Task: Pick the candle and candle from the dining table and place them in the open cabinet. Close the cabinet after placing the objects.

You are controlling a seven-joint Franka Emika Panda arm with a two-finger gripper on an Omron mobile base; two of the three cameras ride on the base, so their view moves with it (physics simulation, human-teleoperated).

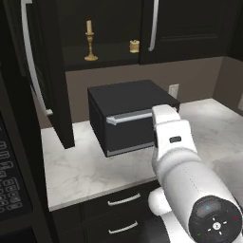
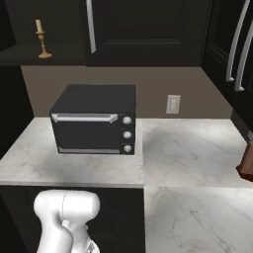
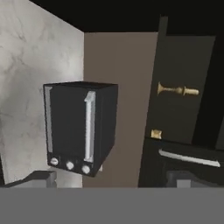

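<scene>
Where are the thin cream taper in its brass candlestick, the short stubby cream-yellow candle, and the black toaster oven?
Thin cream taper in brass candlestick [image 1: 90,45], left base view, on the brass stem.
Short stubby cream-yellow candle [image 1: 135,46], left base view, on its body.
Black toaster oven [image 2: 89,131], right base view, on its door.

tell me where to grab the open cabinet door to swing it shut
Judging by its pose, take the open cabinet door by its long vertical silver handle, coming from the front: the bar stands off the panel, so open fingers can close around it. A push on the door's face could also work.

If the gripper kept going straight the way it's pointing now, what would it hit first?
Probably the top of the black toaster oven, near its back edge; the path looks free until then, though depth is hard to judge.
</scene>
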